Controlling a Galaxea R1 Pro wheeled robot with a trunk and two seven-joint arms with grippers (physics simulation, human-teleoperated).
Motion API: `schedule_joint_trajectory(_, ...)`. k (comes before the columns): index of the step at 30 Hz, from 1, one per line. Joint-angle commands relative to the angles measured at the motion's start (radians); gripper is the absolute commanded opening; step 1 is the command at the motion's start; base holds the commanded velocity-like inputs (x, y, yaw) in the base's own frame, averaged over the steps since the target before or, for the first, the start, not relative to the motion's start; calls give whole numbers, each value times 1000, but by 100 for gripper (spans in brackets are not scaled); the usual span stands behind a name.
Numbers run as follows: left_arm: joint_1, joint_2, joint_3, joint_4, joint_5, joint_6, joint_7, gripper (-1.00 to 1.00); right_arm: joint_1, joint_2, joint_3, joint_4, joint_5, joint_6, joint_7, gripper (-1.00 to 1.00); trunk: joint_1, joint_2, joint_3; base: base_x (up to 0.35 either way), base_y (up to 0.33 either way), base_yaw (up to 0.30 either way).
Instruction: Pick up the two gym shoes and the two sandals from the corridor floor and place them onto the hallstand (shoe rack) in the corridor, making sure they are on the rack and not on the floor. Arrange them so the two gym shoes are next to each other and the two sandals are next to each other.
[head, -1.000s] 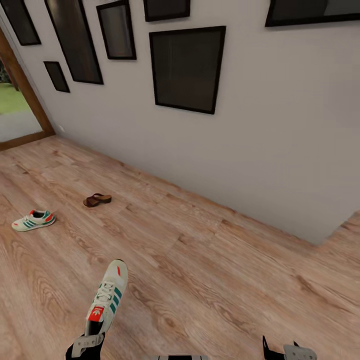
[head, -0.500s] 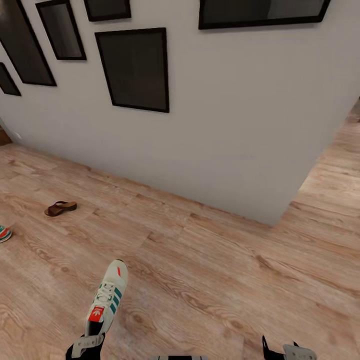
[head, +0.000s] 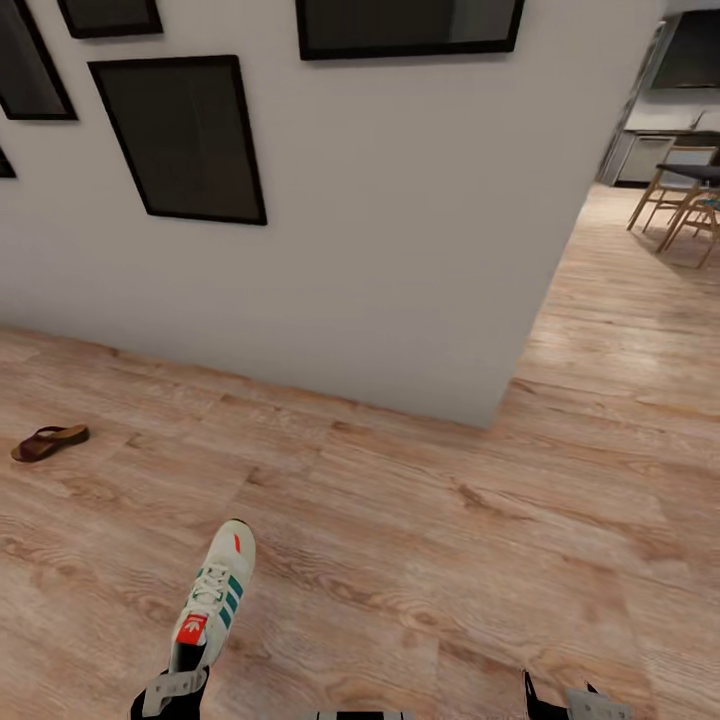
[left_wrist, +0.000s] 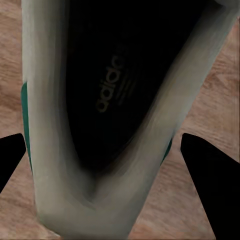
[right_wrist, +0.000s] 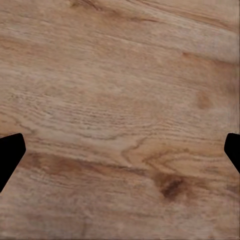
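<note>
Turning right, gym shoe (head: 216, 596) still gripped

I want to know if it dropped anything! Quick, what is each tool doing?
Left tool: closed on a gym shoe, holding it by the heel.
Right tool: open, holding nothing, with floor between its fingertips.

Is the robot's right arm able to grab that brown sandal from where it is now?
Probably not. The sandal lies far off on the robot's left side, while the right gripper sits low on the other side. Nothing blocks the floor between them; it just looks too far.
</note>
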Motion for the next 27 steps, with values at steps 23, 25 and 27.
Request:
schedule_joint_trajectory(23, 0, -1, 2, 1, 11, 0, -13, -100, -1, -1, 8, 1, -7, -3, -6, 100, 0, 0, -1, 0, 0, -300)
schedule_joint_trajectory(25, 0, -1, 2, 1, 11, 0, -13, -100, -1, -1, 8, 1, -7, -3, -6, 100, 0, 0, -1, 0, 0, -300)
schedule_joint_trajectory(27, 0, -1, 2, 0, 11, 0, -13, -100, -1, -1, 8, 1, -7, -3, -6, 100, 0, 0, -1, 0, 0, -300)
